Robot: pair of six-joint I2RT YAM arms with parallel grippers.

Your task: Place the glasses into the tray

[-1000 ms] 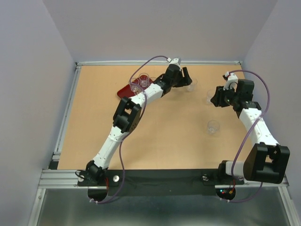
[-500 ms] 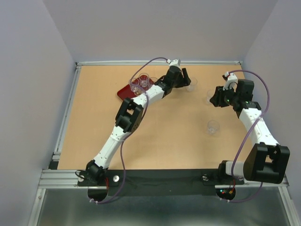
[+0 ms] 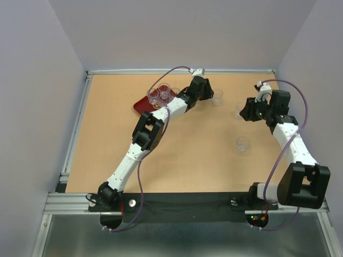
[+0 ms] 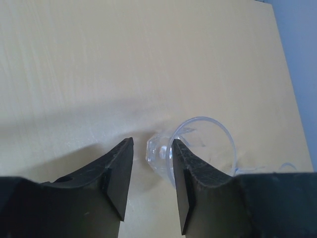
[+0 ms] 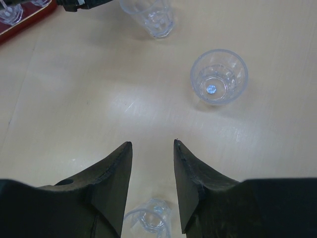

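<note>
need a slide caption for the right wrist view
Open right gripper above the table: one glass low between its fingers, a second glass and a third glass ahead, the tray at upper left.

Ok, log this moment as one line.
left end effector open by glass | right end effector open, holding nothing | tray holds some glasses

Table (image 3: 107, 139) is plain light wood. One glass (image 4: 200, 146) stands on it right off the tips of the left gripper (image 4: 151, 148), shifted toward the finger on the right of the wrist view and partly hidden behind it. From the right gripper (image 5: 152, 145), a second glass (image 5: 219, 77) sits ahead and off to the right, well apart. A third glass (image 5: 147, 218) shows low between its fingers, back from the tips. The dark-red tray (image 5: 22, 25) lies far ahead on the left.
</note>
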